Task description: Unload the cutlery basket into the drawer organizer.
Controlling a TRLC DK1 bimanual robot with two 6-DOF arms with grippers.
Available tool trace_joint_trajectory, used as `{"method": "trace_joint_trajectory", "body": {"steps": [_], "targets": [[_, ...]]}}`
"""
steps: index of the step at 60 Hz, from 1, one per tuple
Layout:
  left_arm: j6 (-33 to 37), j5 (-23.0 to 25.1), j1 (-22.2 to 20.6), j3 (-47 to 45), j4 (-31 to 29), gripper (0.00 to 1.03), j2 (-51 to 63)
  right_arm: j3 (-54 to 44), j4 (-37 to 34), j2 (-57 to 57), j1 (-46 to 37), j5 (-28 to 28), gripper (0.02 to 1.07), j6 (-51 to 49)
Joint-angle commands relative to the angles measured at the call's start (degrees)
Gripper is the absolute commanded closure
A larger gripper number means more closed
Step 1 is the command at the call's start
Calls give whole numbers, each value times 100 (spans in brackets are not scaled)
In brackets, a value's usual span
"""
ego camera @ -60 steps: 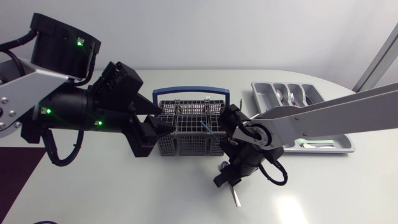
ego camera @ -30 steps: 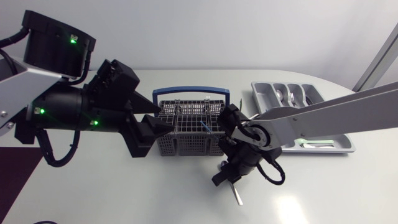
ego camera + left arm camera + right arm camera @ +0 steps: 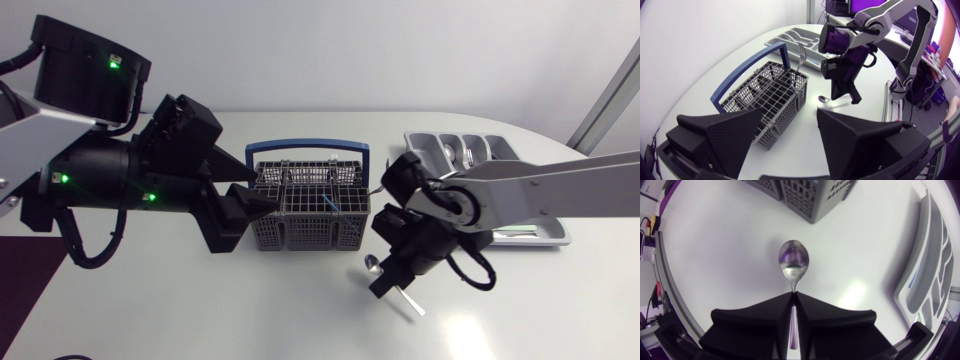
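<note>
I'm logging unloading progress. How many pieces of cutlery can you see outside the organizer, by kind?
Spoon: 1, held by the right gripper.
Fork: 1, standing in the basket.
Thin blue piece: 1, in the basket, kind unclear.
Total: 3.

Grey grid-mesh basket (image 3: pixel 300 232), blue handle (image 3: pixel 300 146); shiny silver spoon (image 3: pixel 794 262); pale grey organizer (image 3: pixel 430 152); white table (image 3: pixel 180 310).

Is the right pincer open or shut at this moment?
Shut on the spoon: in the right wrist view both fingers of the right pincer press its handle from two sides.
</note>
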Motion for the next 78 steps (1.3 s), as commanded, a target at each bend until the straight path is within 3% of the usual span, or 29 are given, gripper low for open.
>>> {"method": "trace_joint_trajectory", "body": {"steps": [1, 15, 38, 61, 78], "targets": [[132, -18, -7, -151, 11, 10, -20, -166, -230, -439, -368, -59, 96, -724], [105, -27, -24, -142, 73, 10, 86, -149, -854, -1054, -2125, -455, 96, -3106], [70, -220, -244, -72, 170, 10, 270, 343, -854, -157, -4428, -824, 96, -6349], [-18, -431, -402, -19, 170, 10, 393, 1785, -907, 1082, -5272, -973, 98, -7923], [-62, -519, -446, 25, 178, 10, 446, 2040, 43, 1776, -5298, -587, 101, -8802]]}}
